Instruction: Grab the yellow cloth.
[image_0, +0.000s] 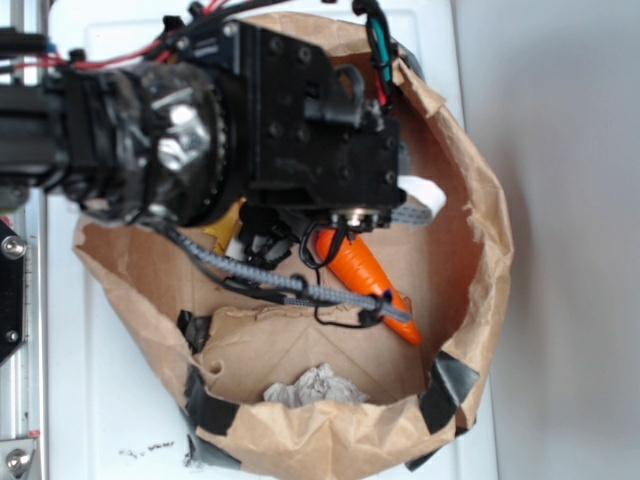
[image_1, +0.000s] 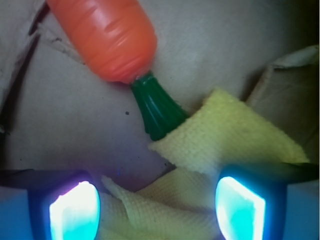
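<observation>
The yellow cloth (image_1: 235, 140) lies crumpled on the brown paper floor, and its folds run down between my fingers. My gripper (image_1: 157, 207) is open, one glowing pad (image_1: 75, 210) on the left of the folds and the other on the right, both apart from the fabric's bulk. The orange carrot (image_1: 107, 37) lies just beyond, its green top (image_1: 157, 107) touching the cloth's corner. In the exterior view the arm covers most of the cloth; only a yellow sliver (image_0: 220, 236) shows beside the gripper (image_0: 265, 248).
Everything sits inside a shallow brown paper bag (image_0: 485, 230) patched with black tape. The carrot (image_0: 365, 278) lies ahead of the gripper. A grey-white paper wad (image_0: 315, 386) rests by the near wall. A dangling cable (image_0: 300, 290) crosses the bag floor.
</observation>
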